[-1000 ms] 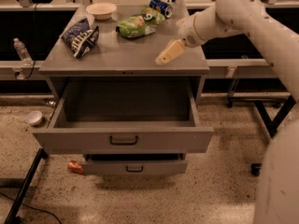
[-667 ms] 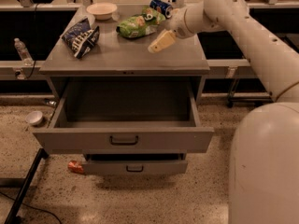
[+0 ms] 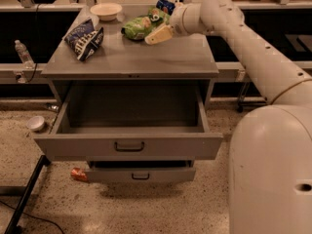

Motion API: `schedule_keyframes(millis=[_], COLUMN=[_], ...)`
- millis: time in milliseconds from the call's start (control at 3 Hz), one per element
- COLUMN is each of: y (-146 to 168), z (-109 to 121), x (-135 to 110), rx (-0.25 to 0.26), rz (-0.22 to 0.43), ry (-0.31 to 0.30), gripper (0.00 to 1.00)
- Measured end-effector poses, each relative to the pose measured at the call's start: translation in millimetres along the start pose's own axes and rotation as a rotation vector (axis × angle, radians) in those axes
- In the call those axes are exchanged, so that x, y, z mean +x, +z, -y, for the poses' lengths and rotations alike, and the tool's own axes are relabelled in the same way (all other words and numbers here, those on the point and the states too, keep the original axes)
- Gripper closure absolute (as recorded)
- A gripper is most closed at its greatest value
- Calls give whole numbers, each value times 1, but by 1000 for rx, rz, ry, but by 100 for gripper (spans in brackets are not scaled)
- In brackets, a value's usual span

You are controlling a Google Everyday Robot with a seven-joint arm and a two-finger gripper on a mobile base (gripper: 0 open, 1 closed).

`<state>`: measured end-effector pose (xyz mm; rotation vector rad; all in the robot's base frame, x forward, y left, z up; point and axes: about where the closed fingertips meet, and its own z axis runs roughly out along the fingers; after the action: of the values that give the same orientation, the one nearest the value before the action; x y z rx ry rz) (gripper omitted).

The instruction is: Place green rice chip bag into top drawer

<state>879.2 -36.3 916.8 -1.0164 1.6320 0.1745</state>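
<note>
The green rice chip bag is lying crumpled at the back of the grey worktop, well apart from the top drawer. Its printing is showing only as pale and dark patches, too small to read. The gripper is hanging just beside the bag's right end, tilted down towards the worktop. Its jaws are standing wide open and are pinching nothing. Whether the gripper is touching the bag cannot be told.

A dark blue-and-white chip bag is lying on the worktop's left side, its lettering unreadable too. A pale bowl is sitting upright behind it at the back edge, with its contents hidden. A blue can is lying behind the green bag, its label blurred.

The top drawer is standing pulled far out, its grey inner floor showing from wall to wall. The lower drawer is sticking out only slightly beneath it. A clear bottle is standing to the left of the cabinet.
</note>
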Motion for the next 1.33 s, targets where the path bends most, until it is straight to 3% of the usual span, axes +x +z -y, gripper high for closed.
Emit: schedule_keyframes(millis=[333, 667, 1333], y=[22, 41, 74], z=[-1, -6, 0], x=[2, -2, -21], rx=[72, 102, 113], rz=[48, 79, 133], ry=[132, 197, 168], gripper=[0, 0, 0])
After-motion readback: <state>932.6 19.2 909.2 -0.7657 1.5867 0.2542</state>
